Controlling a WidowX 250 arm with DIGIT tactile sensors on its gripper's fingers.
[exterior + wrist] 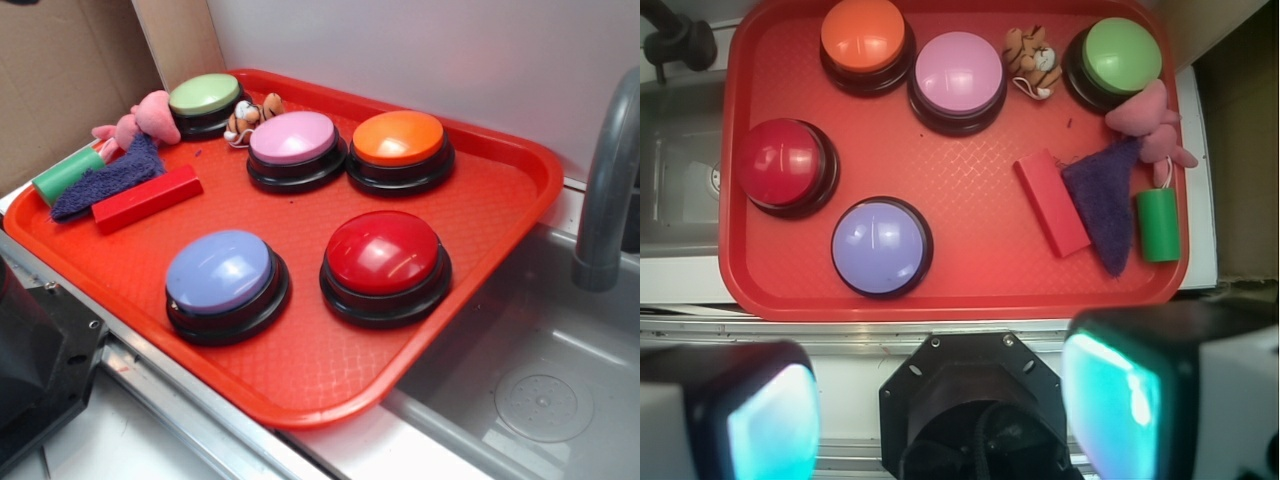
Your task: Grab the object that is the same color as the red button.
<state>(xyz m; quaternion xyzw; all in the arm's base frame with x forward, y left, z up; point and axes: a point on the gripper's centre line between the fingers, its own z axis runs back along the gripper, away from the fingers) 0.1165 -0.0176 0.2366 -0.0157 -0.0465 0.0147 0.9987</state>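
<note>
The red block (147,198) lies flat on the red tray (430,320) near its left end, against a purple cloth (108,178). In the wrist view the red block (1052,202) lies right of centre, slanted. The red button (384,260) stands at the tray's front right; in the wrist view the red button (786,165) is at the left. My gripper (945,410) is open and empty, high above the counter edge in front of the tray, well apart from the block. The gripper does not show in the exterior view.
Blue (225,280), pink (295,145), orange (400,145) and green (206,100) buttons stand on the tray. A green cylinder (65,174), a pink plush toy (140,122) and a tiger toy (250,116) lie at the left and back. A sink (530,390) with a grey faucet (605,180) is at the right. The robot's black base (975,400) sits below the gripper.
</note>
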